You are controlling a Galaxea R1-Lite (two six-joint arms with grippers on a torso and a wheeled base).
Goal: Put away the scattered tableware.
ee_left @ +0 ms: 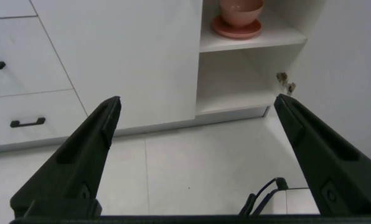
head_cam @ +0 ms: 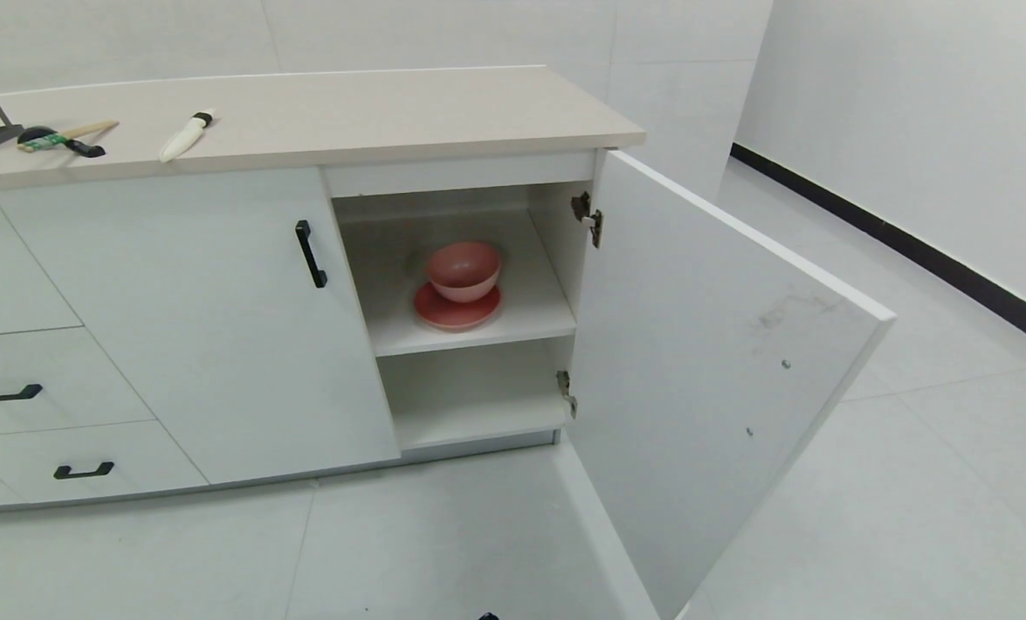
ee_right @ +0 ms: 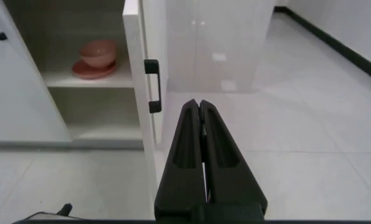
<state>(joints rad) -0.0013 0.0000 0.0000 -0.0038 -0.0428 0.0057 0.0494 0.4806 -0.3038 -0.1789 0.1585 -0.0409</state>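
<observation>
Left gripper (ee_left: 196,99) splayed wide, right gripper (ee_right: 200,103) pinched together, near cabinet door (ee_right: 133,74) handle edge.

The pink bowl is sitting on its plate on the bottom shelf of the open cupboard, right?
Not quite. The pink bowl does sit on its plate in the open cupboard, but on the upper shelf, not the bottom shelf, which is bare. The head view shows this.

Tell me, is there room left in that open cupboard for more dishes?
Yes. The lower shelf is bare; the upper shelf is free beside the bowl and plate at its middle. The countertop is open right of the knife, busier leftward.
</observation>
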